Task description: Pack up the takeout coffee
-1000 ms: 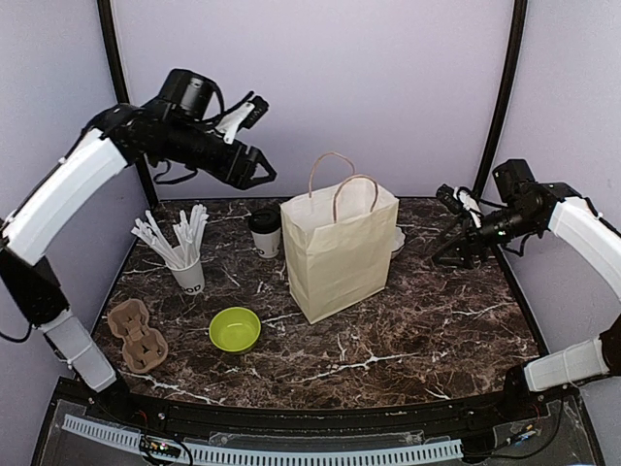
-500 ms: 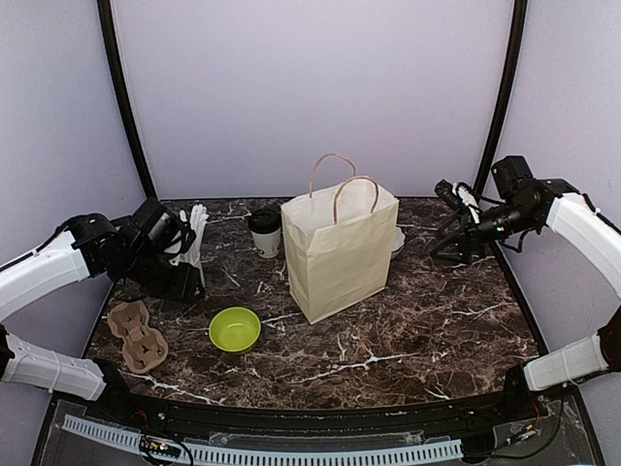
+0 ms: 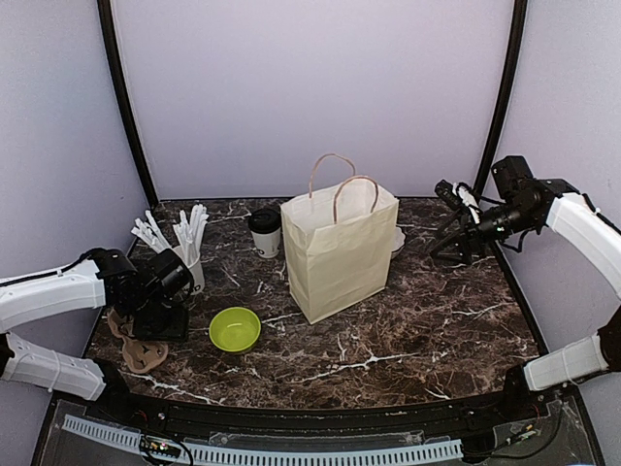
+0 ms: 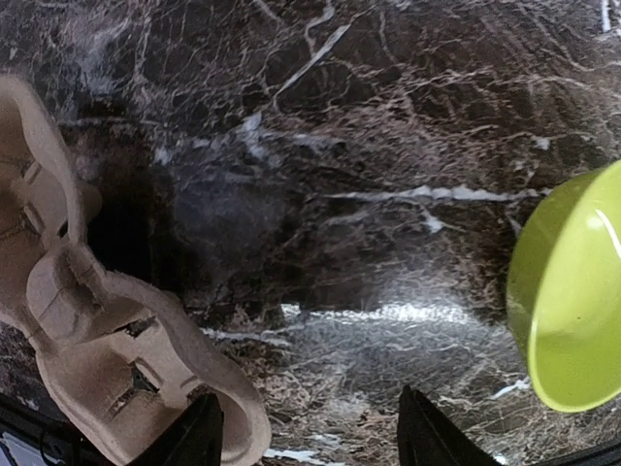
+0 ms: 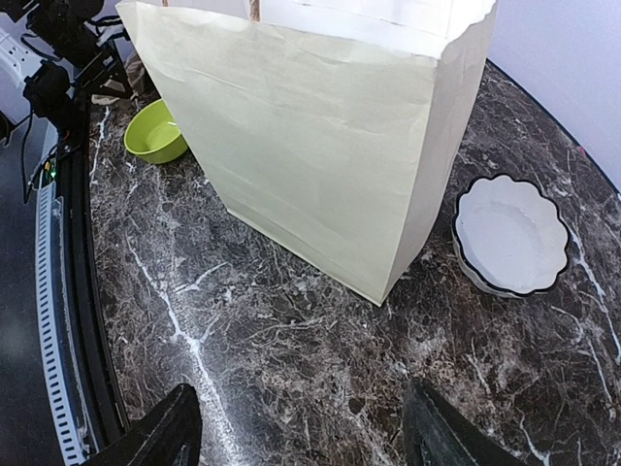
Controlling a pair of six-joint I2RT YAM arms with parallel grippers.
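One takeout coffee, a white paper cup with a black lid, stands at the back, just left of the cream paper bag. My left gripper hangs low at the table's left side, pointing down over the cardboard cup carrier. In the left wrist view its jaws are open on bare marble, the carrier's rim lying against the left finger. My right gripper hovers open at the back right, facing the bag, with nothing between its fingers.
A lime-green bowl sits in front of the bag, near the carrier. A white cup of straws stands at the left. A scalloped white dish lies behind the bag's right corner.
My left arm has swung down from high at the back to low over the cup carrier. The right arm has barely moved.
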